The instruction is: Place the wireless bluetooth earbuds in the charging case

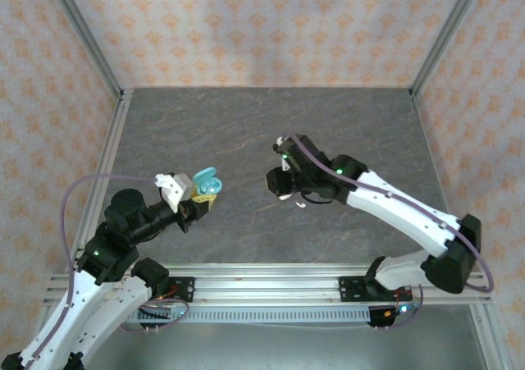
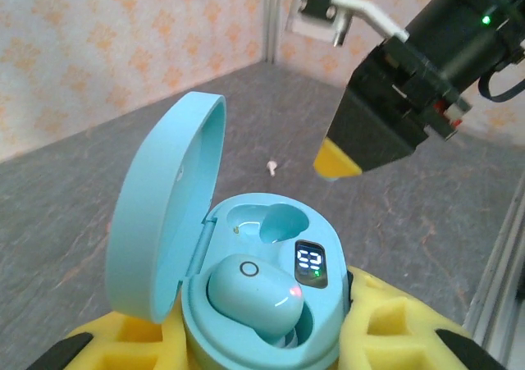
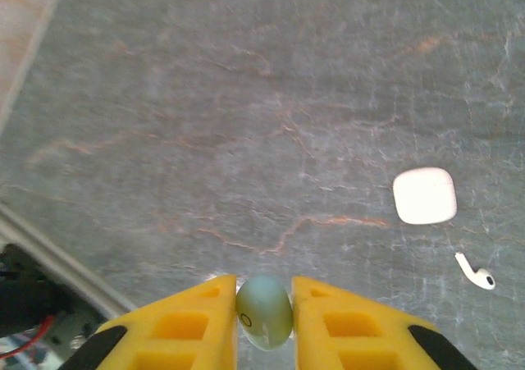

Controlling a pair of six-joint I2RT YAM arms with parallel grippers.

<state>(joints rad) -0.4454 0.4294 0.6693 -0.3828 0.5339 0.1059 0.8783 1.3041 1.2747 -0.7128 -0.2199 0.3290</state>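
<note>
Lid standing up, the teal charging case [image 2: 164, 214] is sitting clamped in the left gripper [image 2: 262, 341]; one pale teal earbud [image 2: 254, 292] is lying in its nearer well, and the farther well is standing empty. Just nearer the robot's base than the right gripper [image 3: 264, 325], a closed white case [image 3: 424, 195] is lying on the table [image 3: 205, 99], a white stemmed earbud [image 3: 476, 273] just beside it. That gripper is pinching a second teal earbud [image 3: 264, 311].
</note>
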